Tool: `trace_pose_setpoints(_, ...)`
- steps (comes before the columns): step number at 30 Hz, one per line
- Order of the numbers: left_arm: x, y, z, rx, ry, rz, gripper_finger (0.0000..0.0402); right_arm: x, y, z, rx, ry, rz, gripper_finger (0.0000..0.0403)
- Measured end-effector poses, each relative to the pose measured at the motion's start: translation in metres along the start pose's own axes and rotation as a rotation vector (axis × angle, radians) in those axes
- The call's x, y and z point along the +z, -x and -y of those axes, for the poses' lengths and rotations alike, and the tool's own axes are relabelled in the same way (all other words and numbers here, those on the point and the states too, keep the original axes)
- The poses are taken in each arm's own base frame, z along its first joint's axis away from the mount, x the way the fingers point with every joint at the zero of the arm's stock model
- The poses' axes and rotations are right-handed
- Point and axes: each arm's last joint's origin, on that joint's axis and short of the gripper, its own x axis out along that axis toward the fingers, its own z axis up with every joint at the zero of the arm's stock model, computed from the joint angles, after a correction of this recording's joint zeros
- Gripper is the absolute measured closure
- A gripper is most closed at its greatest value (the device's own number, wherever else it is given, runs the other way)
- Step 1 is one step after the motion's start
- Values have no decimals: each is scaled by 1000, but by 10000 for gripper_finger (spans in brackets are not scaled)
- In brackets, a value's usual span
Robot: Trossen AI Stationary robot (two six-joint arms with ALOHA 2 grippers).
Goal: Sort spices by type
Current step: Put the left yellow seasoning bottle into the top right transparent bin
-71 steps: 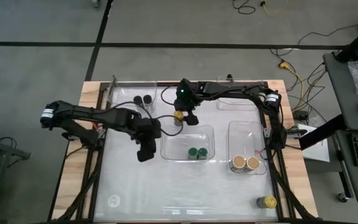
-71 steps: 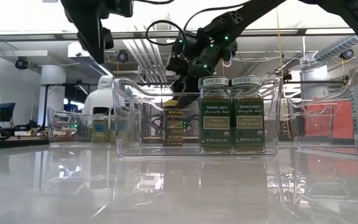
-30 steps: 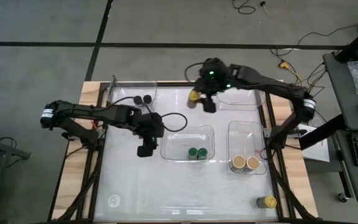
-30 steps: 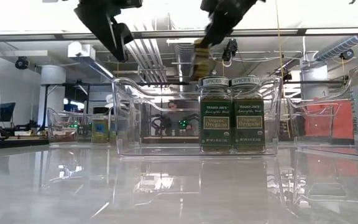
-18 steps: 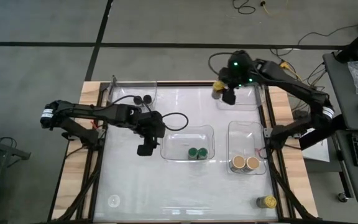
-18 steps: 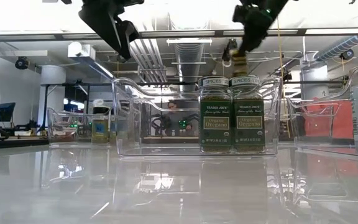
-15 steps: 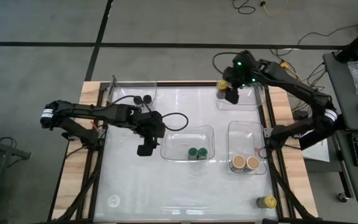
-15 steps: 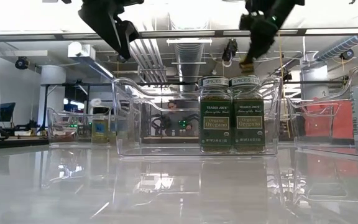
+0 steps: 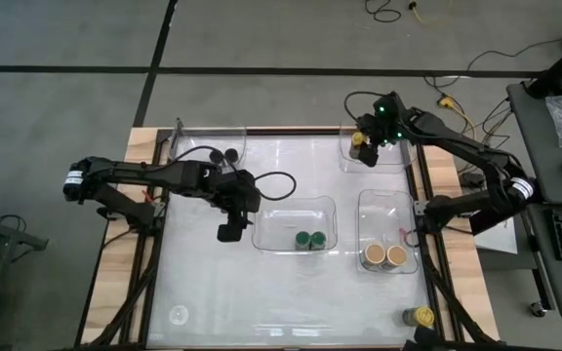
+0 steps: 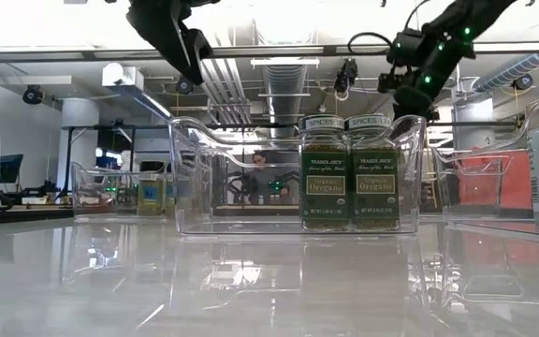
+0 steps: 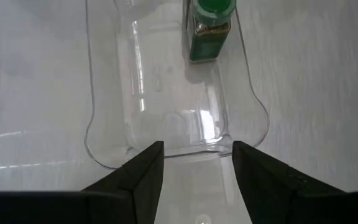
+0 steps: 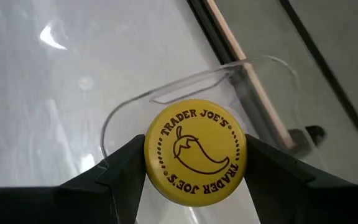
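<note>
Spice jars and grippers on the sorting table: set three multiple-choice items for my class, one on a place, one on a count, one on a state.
1. Where is the right gripper?
A. over the far right tray
B. over the near right corner
C. over the centre tray

2. How many green-lidded jars stand in the centre tray?
A. one
B. two
C. four

3. What is the left gripper doing?
A. gripping a black jar
B. gripping a tray
C. open, holding nothing

Answers:
1 A, the high view shows it there.
2 B, a pair stands side by side.
3 C, its fingers are spread with nothing between.

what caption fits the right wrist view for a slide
Right pincer holding a yellow-lidded spice jar above a clear tray.
</note>
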Motion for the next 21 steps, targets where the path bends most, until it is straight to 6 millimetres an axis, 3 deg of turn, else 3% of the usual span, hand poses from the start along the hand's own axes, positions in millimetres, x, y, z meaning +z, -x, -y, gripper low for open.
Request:
trace_pose_setpoints(12, 3, 2, 0, 4, 34, 28, 227, -27, -19, 13, 60, -9, 92, 177)
trace_pose_setpoints(21, 8, 1, -2, 37, 31, 68, 227, -31, -42, 14, 161, -19, 93, 173)
